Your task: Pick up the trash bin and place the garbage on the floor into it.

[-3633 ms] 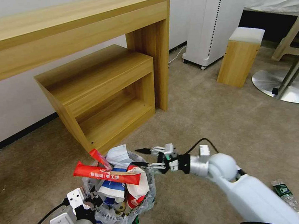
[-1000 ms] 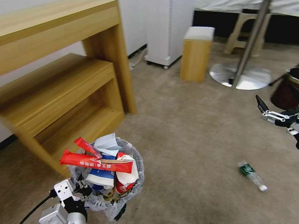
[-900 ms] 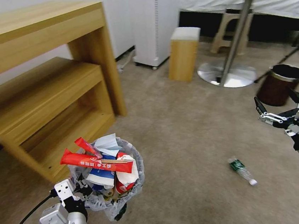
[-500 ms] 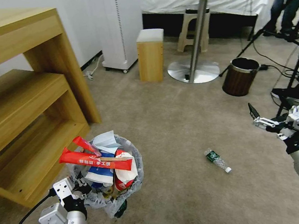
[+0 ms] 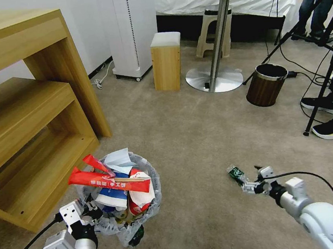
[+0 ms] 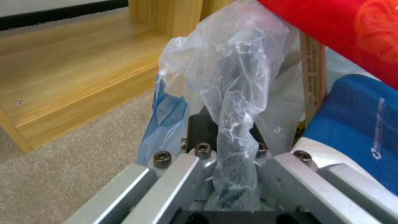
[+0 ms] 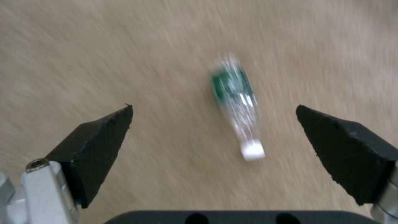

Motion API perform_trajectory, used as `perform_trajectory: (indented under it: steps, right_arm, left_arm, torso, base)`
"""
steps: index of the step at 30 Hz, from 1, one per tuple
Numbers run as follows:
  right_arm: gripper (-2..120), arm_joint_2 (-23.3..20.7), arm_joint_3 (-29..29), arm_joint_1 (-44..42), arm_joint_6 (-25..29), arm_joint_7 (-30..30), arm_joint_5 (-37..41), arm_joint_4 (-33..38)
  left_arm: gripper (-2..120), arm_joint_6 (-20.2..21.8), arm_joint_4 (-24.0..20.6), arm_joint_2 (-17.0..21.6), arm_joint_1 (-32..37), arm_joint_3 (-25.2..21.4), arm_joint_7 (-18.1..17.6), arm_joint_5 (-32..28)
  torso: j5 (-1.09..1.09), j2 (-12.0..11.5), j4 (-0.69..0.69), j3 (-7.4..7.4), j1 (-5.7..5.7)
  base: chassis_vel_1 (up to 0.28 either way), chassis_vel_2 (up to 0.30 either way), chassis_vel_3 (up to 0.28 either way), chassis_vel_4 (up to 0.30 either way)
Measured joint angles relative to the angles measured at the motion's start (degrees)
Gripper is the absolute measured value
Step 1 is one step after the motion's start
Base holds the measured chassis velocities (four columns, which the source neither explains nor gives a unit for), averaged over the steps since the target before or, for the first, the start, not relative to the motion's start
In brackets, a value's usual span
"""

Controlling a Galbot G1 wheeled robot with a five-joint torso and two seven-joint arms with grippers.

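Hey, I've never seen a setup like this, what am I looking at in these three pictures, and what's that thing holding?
This is a wheeled robot with two arms. The wide picture comes from its head camera; the other two come from cameras on its wrists. Its left gripper is shut on the plastic liner at the rim of the trash bin, which is stuffed with a red packet, paper and wrappers. Its right gripper hangs open just above a plastic bottle with a green label, lying on the beige carpet. Behind stand wooden shelves and a brown bin.
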Motion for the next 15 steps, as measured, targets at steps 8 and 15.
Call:
perform_trajectory:
  steps: [8, 15]
  right_arm:
    - [100, -1.14, -0.17, 11.34, 9.14, -12.57, -10.30, -19.42]
    - [100, 1.78, -1.53, 20.76, 23.95, -15.49, -13.14, -34.36]
  left_arm:
    - [0, 0.00, 0.24, 0.15, 0.11, -0.21, -0.01, -0.03]
    - [0, 0.06, 0.95, 0.01, -0.19, -0.17, -0.01, -0.07]
  torso:
    - [0.00, 0.00, -0.01, 0.00, 0.00]
    - [0.01, -0.01, 0.00, 0.01, 0.01]
  base:
    - [0.000, 0.000, 0.000, 0.000]
    - [0.000, 0.000, 0.000, 0.000]
